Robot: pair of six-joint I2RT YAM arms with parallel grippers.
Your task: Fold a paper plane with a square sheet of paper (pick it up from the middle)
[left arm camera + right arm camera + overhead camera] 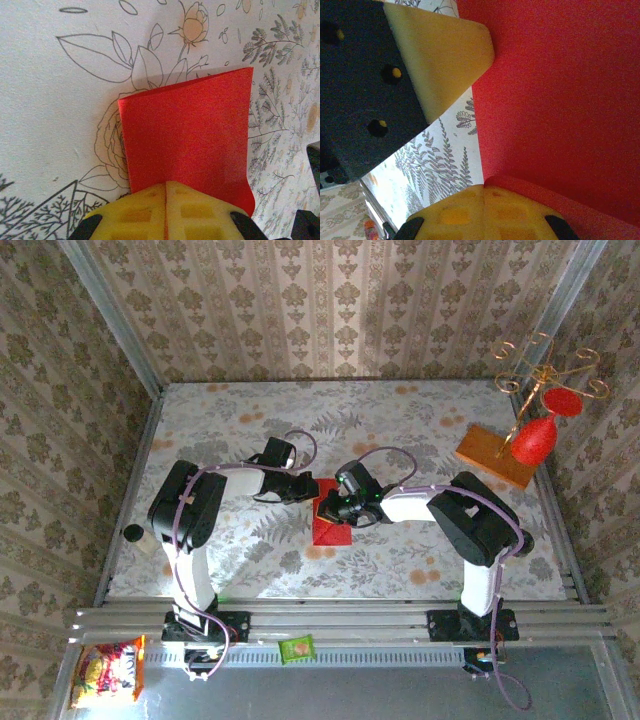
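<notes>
Finding 1: the thin bright red square sheet of paper (331, 524), apparently folded over already, lies on the floral table (220, 420) well left of the flat orange-brown wooden board (497, 454).

Finding 2: the left gripper (165, 187) pinches the sheet's edge on the side away from the board, jaws tight together on it. The right gripper (484, 192) pinches that same side likewise.

Judgement: a fold is being set. Done well, both arms move in step and the edges line up before the crease is pressed. A sideways pull would likely tear the paper.
</notes>
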